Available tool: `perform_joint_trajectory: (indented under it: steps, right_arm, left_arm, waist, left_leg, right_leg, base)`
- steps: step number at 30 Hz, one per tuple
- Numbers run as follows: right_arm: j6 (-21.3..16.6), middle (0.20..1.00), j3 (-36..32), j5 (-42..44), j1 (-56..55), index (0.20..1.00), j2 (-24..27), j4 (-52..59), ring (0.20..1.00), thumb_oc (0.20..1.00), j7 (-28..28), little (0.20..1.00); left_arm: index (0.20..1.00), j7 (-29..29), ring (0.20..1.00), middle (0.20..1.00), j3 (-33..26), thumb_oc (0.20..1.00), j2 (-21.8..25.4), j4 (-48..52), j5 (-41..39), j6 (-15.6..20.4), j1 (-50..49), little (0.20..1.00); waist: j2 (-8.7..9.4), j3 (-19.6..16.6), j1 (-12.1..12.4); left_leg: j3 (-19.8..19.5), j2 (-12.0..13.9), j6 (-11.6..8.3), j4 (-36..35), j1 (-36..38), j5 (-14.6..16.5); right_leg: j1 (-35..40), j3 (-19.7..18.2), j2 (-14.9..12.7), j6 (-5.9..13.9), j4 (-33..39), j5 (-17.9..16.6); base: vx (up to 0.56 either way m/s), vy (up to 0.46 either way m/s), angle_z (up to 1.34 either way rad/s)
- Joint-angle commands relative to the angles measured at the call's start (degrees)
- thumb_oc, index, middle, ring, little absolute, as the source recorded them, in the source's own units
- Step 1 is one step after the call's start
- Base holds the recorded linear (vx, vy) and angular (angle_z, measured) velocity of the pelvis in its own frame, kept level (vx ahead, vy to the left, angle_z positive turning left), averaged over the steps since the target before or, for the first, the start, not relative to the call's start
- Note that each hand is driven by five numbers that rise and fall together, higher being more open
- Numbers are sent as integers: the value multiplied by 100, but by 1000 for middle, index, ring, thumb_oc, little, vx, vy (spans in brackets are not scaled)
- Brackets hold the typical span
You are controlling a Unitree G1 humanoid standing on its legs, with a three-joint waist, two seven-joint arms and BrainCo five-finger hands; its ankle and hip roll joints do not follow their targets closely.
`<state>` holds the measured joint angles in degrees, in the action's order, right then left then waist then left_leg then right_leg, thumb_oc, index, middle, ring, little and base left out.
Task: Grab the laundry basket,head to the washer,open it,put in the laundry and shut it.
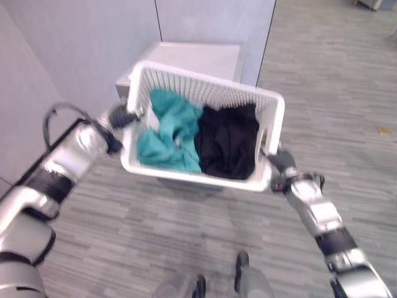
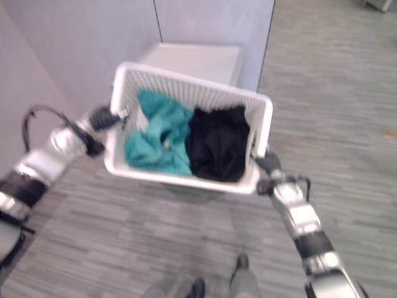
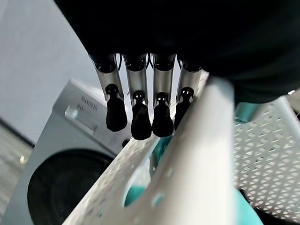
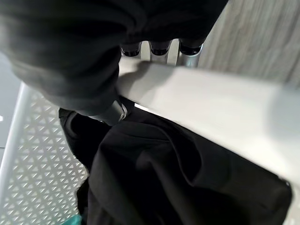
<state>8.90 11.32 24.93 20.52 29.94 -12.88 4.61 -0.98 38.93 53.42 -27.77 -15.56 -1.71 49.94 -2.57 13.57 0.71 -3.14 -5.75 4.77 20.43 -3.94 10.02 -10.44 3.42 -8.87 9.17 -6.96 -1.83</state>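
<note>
Left eye view: white laundry basket (image 1: 205, 93) held up before the washer (image 1: 198, 56).
Left hand (image 1: 121, 117) at 9 o'clock and right hand (image 1: 282, 164) at 4 o'clock grip its rims; teal cloth (image 1: 170, 133) beside black garment (image 1: 229, 143).

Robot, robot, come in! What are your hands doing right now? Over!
Left hand and right hand grip the basket by its ends. Teal cloth and black cloth inside. Washer ahead, door shut.

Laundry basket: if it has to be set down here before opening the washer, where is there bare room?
The grey floor to the robot's right of the washer is open, as is the strip below the laundry basket. The washer's flat top is bare. The left side is crowded, with the wall close beside the left hand.
</note>
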Motion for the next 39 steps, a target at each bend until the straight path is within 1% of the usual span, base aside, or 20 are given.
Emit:
perform_joint_trajectory:
  steps: [1, 3, 5, 6, 7, 9, 10, 13, 14, 15, 16, 19, 22, 25, 28, 29, 30, 32, 36, 39]
  right_arm:
    - [-466, 200, -859, 112, 47, 200, 1083, 111, 200, 200, 202, 200]
    - [-522, 200, -995, 277, -80, 200, 1232, 267, 200, 200, 233, 200]
    - [-538, 200, -1033, 346, -145, 200, 1253, 355, 200, 200, 251, 200]
    - [-552, 200, -1024, 403, -169, 200, 1292, 482, 200, 200, 234, 200]
    - [-562, 200, -1034, 404, -177, 200, 1323, 526, 200, 200, 249, 200]
    - [-555, 200, -1118, 400, -243, 200, 1383, 665, 200, 200, 320, 200]
    - [-577, 200, -1165, 372, -212, 200, 1448, 814, 200, 200, 346, 200]
    - [-623, 200, -1164, 355, -168, 200, 1523, 882, 200, 200, 383, 200]
    - [-646, 200, -1148, 336, -143, 200, 1537, 896, 200, 200, 406, 200]
    - [-707, 200, -1067, 274, 37, 200, 1561, 804, 200, 200, 499, 200]
    - [-695, 200, -1048, 250, 74, 200, 1574, 788, 200, 200, 498, 200]
    - [-713, 200, -927, 239, 313, 200, 1601, 678, 200, 200, 521, 200]
    - [-702, 200, -622, 274, 729, 200, 1613, 363, 200, 200, 510, 200]
    - [-676, 200, -567, 204, 748, 200, 1540, 322, 200, 200, 488, 200]
    - [-636, 200, -492, 134, 765, 200, 1402, 318, 200, 200, 448, 200]
    - [-561, 200, -413, 16, 877, 200, 1325, 187, 200, 200, 439, 200]
    - [-560, 200, -409, 15, 889, 200, 1323, 185, 200, 200, 439, 200]
    - [-545, 200, -423, 2, 1014, 200, 1262, -8, 200, 200, 454, 200]
    - [-466, 200, -446, -57, 1048, 200, 1387, -220, 200, 200, 354, 200]
    - [-382, 200, -614, -39, 871, 200, 1542, -533, 200, 200, 270, 200]
  left_arm:
    - [200, 441, 200, 200, -562, 200, 474, -539, -51, 287, 898, 200]
    - [200, 478, 200, 200, -592, 200, 405, -596, -61, 261, 911, 200]
    - [200, 488, 200, 200, -677, 200, 422, -528, -55, 221, 825, 200]
    - [200, 549, 200, 200, -891, 200, 489, -370, -92, 199, 721, 200]
    - [200, 561, 200, 200, -941, 200, 494, -313, -101, 184, 729, 200]
    - [200, 572, 200, 200, -903, 200, 434, -242, -138, 119, 799, 200]
    - [200, 609, 200, 200, -765, 200, 328, -296, -175, 126, 1021, 200]
    - [200, 642, 200, 200, -591, 200, 231, -373, -208, 155, 1252, 200]
    - [200, 668, 200, 200, -508, 200, 182, -389, -234, 164, 1345, 200]
    - [200, 703, 200, 200, -398, 200, 145, -533, -258, 212, 1444, 200]
    - [200, 700, 200, 200, -371, 200, 170, -549, -263, 217, 1458, 200]
    - [200, 706, 200, 200, -252, 200, 196, -664, -288, 242, 1556, 200]
    - [200, 788, 200, 200, -180, 200, 346, -677, -402, 408, 1617, 200]
    - [200, 808, 200, 200, -170, 200, 424, -685, -442, 433, 1649, 200]
    - [200, 791, 200, 200, 26, 200, 509, -828, -460, 395, 1860, 200]
    - [200, 722, 200, 200, 174, 200, 581, -966, -456, 329, 1989, 200]
    - [200, 721, 200, 200, 173, 200, 586, -967, -457, 329, 1994, 200]
    - [200, 593, 200, 200, 241, 200, 695, -1080, -388, 254, 2023, 200]
    - [200, 479, 200, 200, 350, 200, 801, -1067, -321, 246, 2109, 200]
    - [200, 372, 200, 200, 255, 200, 933, -1073, -309, 277, 1933, 200]
  waist:
    - [-3, -751, -123]
    - [-6, -749, -245]
    - [72, -728, -274]
    - [213, -604, -161]
    - [255, -569, -158]
    - [258, -443, -106]
    - [285, -425, -69]
    - [283, -440, -46]
    - [254, -455, -15]
    - [146, -415, 248]
    - [130, -407, 301]
    - [116, -388, 357]
    - [5, -586, 456]
    - [30, -706, 577]
    - [46, -766, 572]
    - [16, -705, 471]
    - [8, -713, 482]
    - [-203, -598, 403]
    - [-260, -574, 226]
    - [-250, -558, 87]
  left_leg:
    - [-95, 922, -761, -604, 1421, -88]
    - [70, 1425, -898, 790, 1033, -629]
    - [18, 1475, -871, 1603, 625, -907]
    - [83, 1553, -790, 2676, 247, -1145]
    - [113, 1727, -755, 2866, 65, -1292]
    - [196, 2064, -754, 2652, -274, -1399]
    - [246, 2055, -759, 1825, -405, -1233]
    - [425, 2052, -885, 350, -487, -1346]
    - [500, 2037, -923, -299, -500, -1426]
    - [88, 1707, -1034, -1602, -658, -1699]
    - [-118, 1596, -1063, -1865, -713, -1704]
    - [-416, 1476, -1136, -2105, -739, -1766]
    - [180, 1769, -1179, -1548, -715, -1825]
    - [453, 1712, -1109, -1023, -741, -1595]
    - [587, 1439, -832, -911, -452, -1220]
    - [651, 1196, -560, -895, -123, -944]
    - [664, 1209, -555, -913, -134, -969]
    - [875, 1223, -401, -975, 255, -782]
    - [951, 1108, -394, -1131, 601, -636]
    - [1067, 1188, -594, -1312, 915, -516]
  right_leg:
    - [310, 116, 8, 34, 344, -435]
    - [683, 388, 164, -209, 327, -239]
    - [772, 476, 170, -357, 354, -219]
    - [1059, 522, 296, -617, 422, -45]
    - [1176, 551, 363, -696, 463, 33]
    - [1431, 577, 486, -773, 488, 203]
    - [1562, 630, 476, -731, 471, 390]
    - [1634, 702, 424, -672, 394, 575]
    - [1687, 716, 436, -644, 377, 635]
    - [1986, 592, 526, -606, 367, 854]
    - [2039, 538, 549, -600, 354, 930]
    - [2179, 448, 551, -548, 347, 1052]
    - [2454, 413, 262, -242, 394, 1161]
    - [2535, 351, -17, -154, 81, 1173]
    - [2223, 242, -283, -62, -1032, 691]
    - [1811, 8, -417, -33, -2128, 114]
    - [1779, -11, -406, -33, -2130, 93]
    - [1145, 427, -706, 10, -2943, -169]
    - [887, 1067, -865, -73, -2418, 147]
    - [640, 1386, -856, 64, -1062, 92]
  base:
    - [250, -194, 80]
    - [319, -311, 77]
    - [167, -269, 76]
    - [179, -302, 42]
    - [263, -364, -12]
    - [267, -121, -24]
    - [351, 53, 23]
    - [209, 85, 18]
    - [528, 220, 11]
    - [545, 200, 21]
    - [452, 147, 18]
    - [323, 122, -15]
    - [355, 249, -43]
    - [384, 259, -44]
    - [364, 290, -24]
    - [320, 292, 10]
    - [360, 360, 11]
    - [254, 252, 11]
    - [278, 71, 0]
    - [242, -92, 25]
